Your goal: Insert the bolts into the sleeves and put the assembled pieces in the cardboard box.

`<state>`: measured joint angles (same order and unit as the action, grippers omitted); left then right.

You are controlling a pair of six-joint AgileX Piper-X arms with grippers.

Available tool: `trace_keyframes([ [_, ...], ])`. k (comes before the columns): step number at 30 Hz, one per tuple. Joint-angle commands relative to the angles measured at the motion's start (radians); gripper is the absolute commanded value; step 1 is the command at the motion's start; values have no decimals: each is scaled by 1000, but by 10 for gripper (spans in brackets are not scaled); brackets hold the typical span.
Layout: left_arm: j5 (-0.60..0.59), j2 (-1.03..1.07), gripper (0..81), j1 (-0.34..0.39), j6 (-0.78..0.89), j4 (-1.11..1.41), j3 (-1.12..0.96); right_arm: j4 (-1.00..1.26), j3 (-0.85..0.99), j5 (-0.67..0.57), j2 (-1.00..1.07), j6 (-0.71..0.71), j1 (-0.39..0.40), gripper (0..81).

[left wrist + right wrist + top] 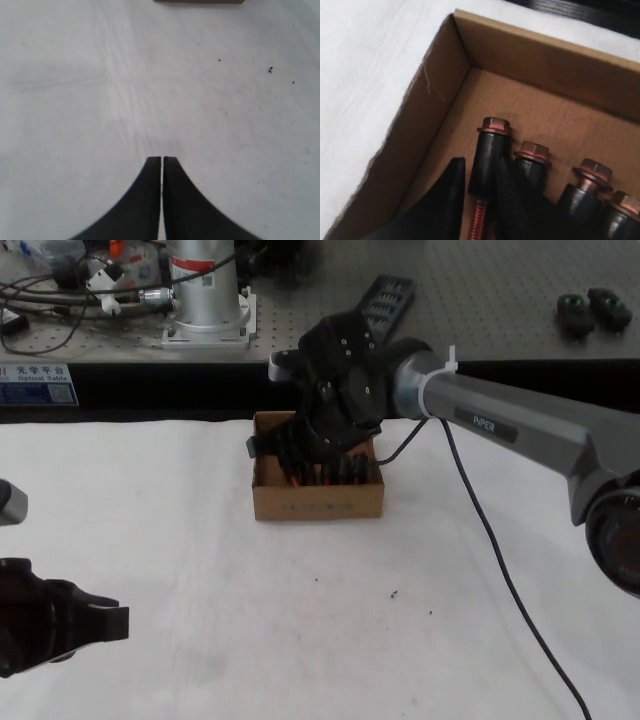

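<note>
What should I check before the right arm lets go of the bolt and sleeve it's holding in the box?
1. Right tool is within the walls of the cardboard box: ok.
2. Held piece is assembled, with the bolt head on top of the sleeve and thread showing below: ok.
3. Held piece rests on the box floor: cannot tell.
4. Bare floor is free beside the other pieces: ok.
5. Left tool is shut, empty, over the white cloth and away from the box: ok.
</note>
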<state>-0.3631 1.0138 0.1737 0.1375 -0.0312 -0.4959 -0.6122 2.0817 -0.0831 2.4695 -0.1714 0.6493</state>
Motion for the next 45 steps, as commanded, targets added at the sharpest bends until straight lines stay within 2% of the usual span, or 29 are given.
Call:
trace_keyframes([
  [1,-8,-9,11,-2,-11,-20,-2,-5,16,-2,-18,-1,0,191],
  [5,4,-9,11,-2,-22,-20,-2,19,16,9,-68,47,0,151],
  [11,84,-9,11,-2,-70,-20,-2,-49,13,74,-213,171,2,0],
  [12,90,-9,11,-2,-71,-20,-2,-81,13,74,-232,178,2,39],
  [19,90,-17,11,-2,-90,52,5,-144,13,74,-330,226,4,39],
  [25,92,-106,11,-2,-73,198,130,-166,-21,89,-379,290,4,39],
  [31,152,-211,11,-2,-66,261,244,-4,-292,89,-531,296,4,39],
  [45,250,-261,11,-2,-101,311,276,486,-1136,83,-1111,349,-1,39],
])
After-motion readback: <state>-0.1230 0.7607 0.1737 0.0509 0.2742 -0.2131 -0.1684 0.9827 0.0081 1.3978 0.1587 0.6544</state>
